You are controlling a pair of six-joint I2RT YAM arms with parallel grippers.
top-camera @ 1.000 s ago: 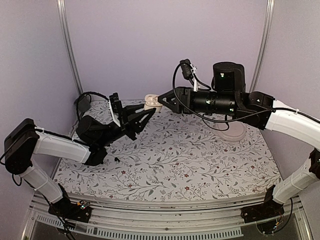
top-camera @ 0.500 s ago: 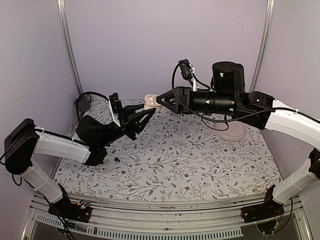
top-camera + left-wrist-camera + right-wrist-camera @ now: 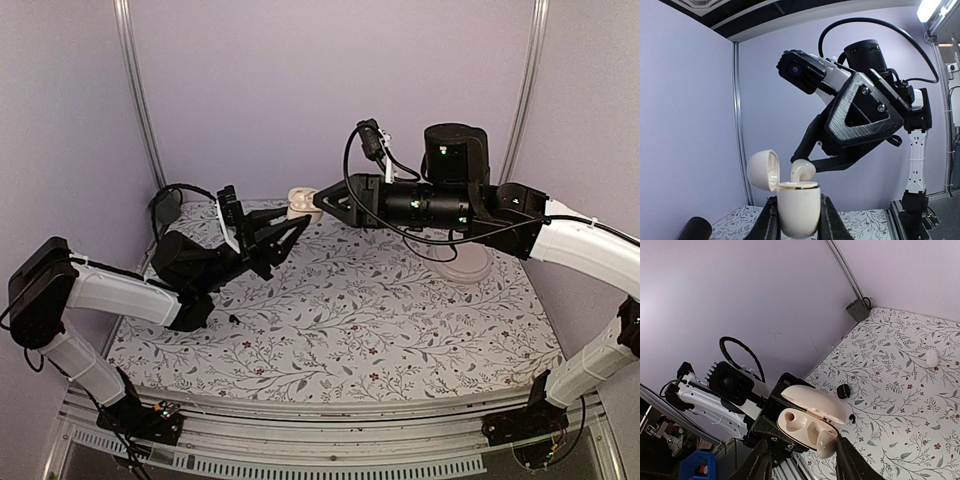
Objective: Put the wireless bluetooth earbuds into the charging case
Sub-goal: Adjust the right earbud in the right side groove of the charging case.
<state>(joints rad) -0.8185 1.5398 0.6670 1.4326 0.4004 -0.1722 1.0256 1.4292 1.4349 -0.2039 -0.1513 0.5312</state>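
The cream charging case [image 3: 799,210] stands upright between my left gripper's [image 3: 799,220] fingers, which are shut on it, with its lid [image 3: 762,170] open to the left. A cream earbud [image 3: 803,170] sits stem-down in one socket, head above the rim. It also shows in the right wrist view [image 3: 824,444], where the other socket [image 3: 792,421] is empty. My right gripper [image 3: 802,450] is open around the bud, one finger [image 3: 842,455] touching it. In the top view the right gripper [image 3: 322,198] and the left gripper [image 3: 292,225] meet above the table's back middle at the case [image 3: 298,200]. A small white piece [image 3: 931,357], perhaps the second earbud, lies on the table.
A pale round dish [image 3: 468,266] sits on the floral table under the right arm. Two small black pieces [image 3: 843,391] [image 3: 851,418] lie on the table below the case. A black cable [image 3: 172,200] loops at the back left corner. Purple walls enclose the back and sides.
The right gripper has closed slightly. The left arm has stayed still.
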